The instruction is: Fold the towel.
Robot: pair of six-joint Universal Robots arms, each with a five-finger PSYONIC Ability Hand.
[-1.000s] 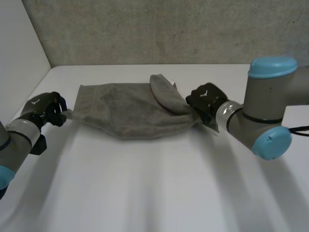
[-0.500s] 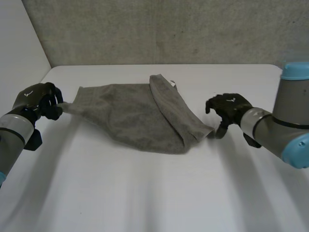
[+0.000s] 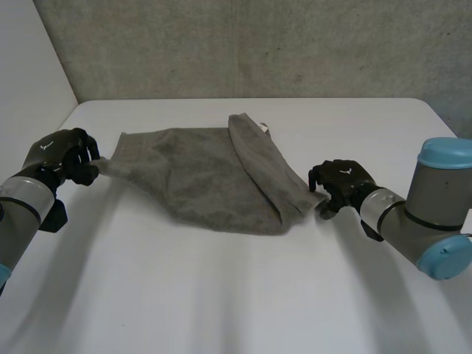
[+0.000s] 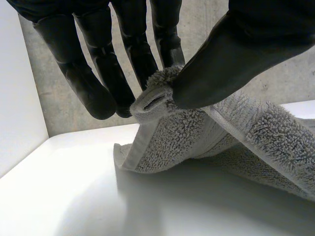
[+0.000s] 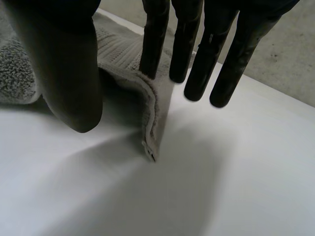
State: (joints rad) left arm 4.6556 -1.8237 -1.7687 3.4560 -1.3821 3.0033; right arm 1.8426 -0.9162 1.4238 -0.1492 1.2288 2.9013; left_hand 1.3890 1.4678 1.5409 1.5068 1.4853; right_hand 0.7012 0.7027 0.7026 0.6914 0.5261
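Towel [image 3: 199, 173] showing as grey terry cloth, pile looking looped, fluffy, rough; hem [image 4: 132, 147] running flatter, tighter woven. Table [image 3: 221, 295] looking smooth white, giving off faint satin sheen. Wall [image 3: 258, 44] appearing as rough, matt, speckled grey concrete. Left hand [image 3: 59, 156] and right hand [image 3: 341, 179] looking smooth black, plastic-like, catching dull sheen. Right arm [image 3: 409, 210] showing smooth grey casing; cap [image 3: 446, 153] looking like glossy light-blue plastic.
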